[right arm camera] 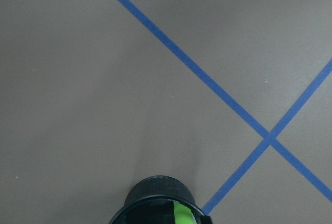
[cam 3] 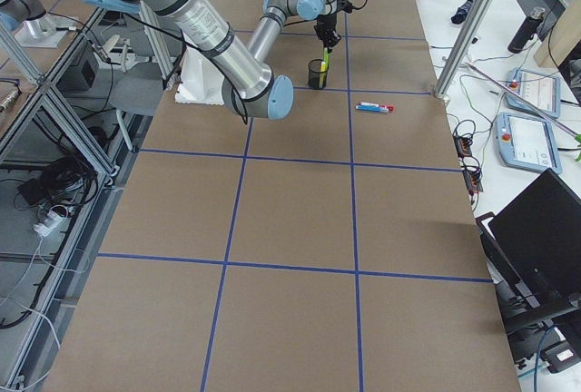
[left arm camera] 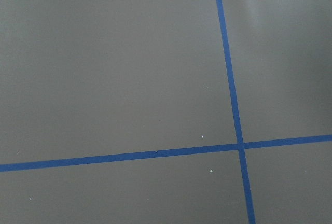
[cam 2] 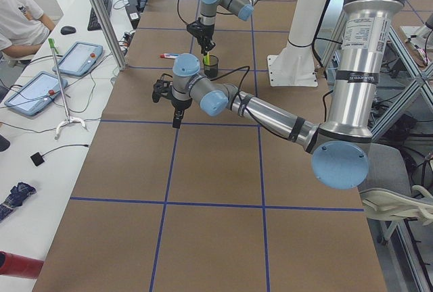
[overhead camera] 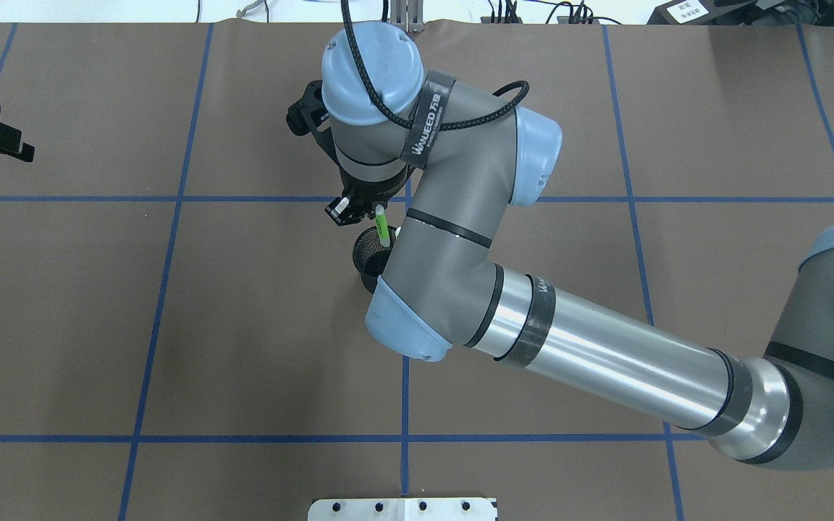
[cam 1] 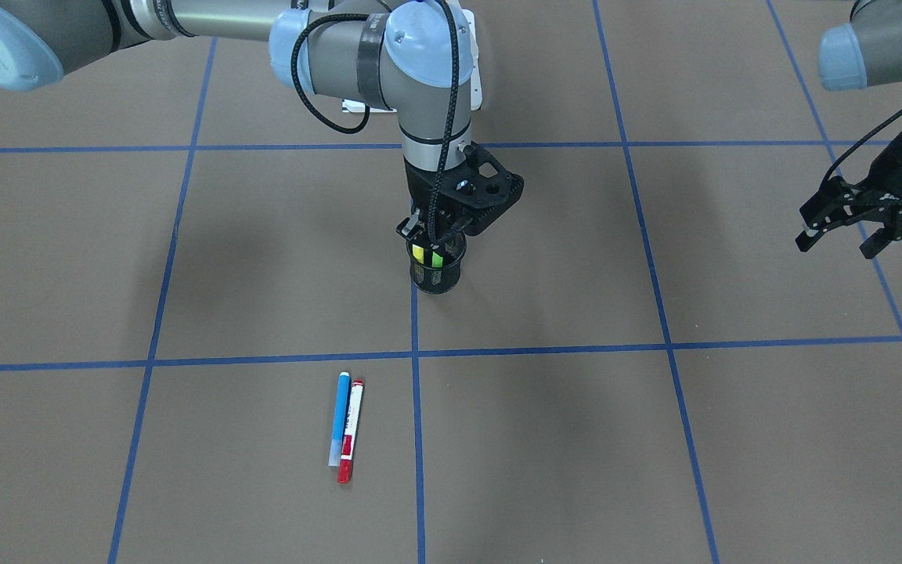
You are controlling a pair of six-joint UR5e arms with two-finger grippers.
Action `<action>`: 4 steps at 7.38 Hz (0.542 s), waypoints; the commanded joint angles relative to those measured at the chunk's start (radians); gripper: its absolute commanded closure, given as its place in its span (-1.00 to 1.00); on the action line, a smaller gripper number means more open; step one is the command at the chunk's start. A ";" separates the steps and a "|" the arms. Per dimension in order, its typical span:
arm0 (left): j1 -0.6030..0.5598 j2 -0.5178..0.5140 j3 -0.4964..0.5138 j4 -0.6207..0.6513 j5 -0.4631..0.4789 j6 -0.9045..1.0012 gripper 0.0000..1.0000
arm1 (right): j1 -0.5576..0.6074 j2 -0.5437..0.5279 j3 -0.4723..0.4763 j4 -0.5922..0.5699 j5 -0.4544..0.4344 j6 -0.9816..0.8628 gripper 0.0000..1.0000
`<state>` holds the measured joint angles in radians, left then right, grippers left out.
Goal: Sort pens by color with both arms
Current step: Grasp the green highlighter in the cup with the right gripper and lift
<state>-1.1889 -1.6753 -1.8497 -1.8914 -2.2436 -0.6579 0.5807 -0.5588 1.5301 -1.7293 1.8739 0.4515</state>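
Observation:
The black mesh cup [cam 1: 437, 276] stands near the table's middle. A yellow pen [cam 1: 418, 253] and a green pen [cam 1: 437, 257] stand inside it. My right gripper [cam 1: 429, 233] is directly above the cup and looks shut on the top of the green pen [overhead camera: 383, 226], which leans out of the cup [overhead camera: 366, 255]. The right wrist view shows the cup rim [right arm camera: 155, 193] and the green pen [right arm camera: 182, 214]. The blue pen [cam 1: 340, 417] and the red-and-white pen [cam 1: 351, 431] lie side by side on the table on the operators' side. My left gripper [cam 1: 838, 233] hovers open and empty, far off to the side.
Blue tape lines [cam 1: 415, 352] divide the brown table into squares. The white pedestal base [cam 2: 291, 69] stands at the robot's side of the table. Tablets [cam 2: 34, 89] and an operator [cam 2: 17, 15] are beyond the far table edge.

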 commanded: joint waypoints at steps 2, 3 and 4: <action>0.000 -0.001 0.001 0.000 -0.001 0.000 -0.98 | 0.074 0.062 0.079 -0.102 0.045 0.024 1.00; 0.000 -0.006 0.001 0.000 -0.001 0.000 -0.98 | 0.089 0.060 0.082 -0.082 0.015 0.098 1.00; 0.000 -0.006 0.001 0.000 -0.001 0.000 -0.98 | 0.091 0.024 0.073 0.053 -0.074 0.199 1.00</action>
<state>-1.1889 -1.6795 -1.8486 -1.8914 -2.2442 -0.6581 0.6602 -0.5095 1.6058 -1.7853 1.8788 0.5437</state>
